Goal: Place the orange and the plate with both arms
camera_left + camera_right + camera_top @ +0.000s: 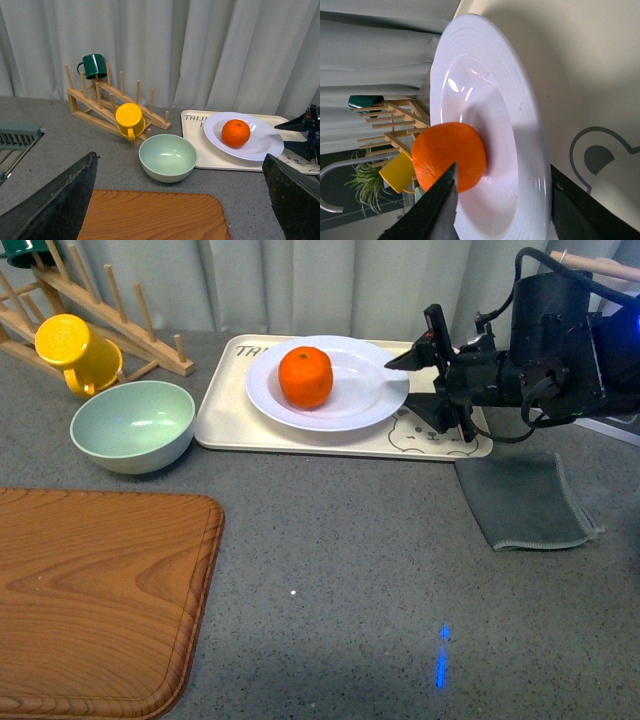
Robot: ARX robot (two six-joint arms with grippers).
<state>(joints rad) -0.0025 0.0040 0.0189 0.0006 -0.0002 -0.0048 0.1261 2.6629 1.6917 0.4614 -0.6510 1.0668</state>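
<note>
The orange [305,377] sits inside the white ridged plate [372,408], left of its centre. The plate rests on a cream tray [228,426] at the back of the table. My right gripper [405,388] is open at the plate's right rim, one finger over the rim and the other outside it above the tray. In the right wrist view the rim of the plate [520,100] runs between the open fingers of that gripper [503,167], with the orange [442,150] just beyond one fingertip. My left gripper [179,156] is open and empty over the wooden board, well left of the plate [260,145]; the front view does not show it.
A pale green bowl [132,425] stands left of the tray. Behind it a yellow mug [78,352] leans on a wooden rack [120,310]. A wooden cutting board [90,590] fills the front left. A grey cloth [525,500] lies right of the tray.
</note>
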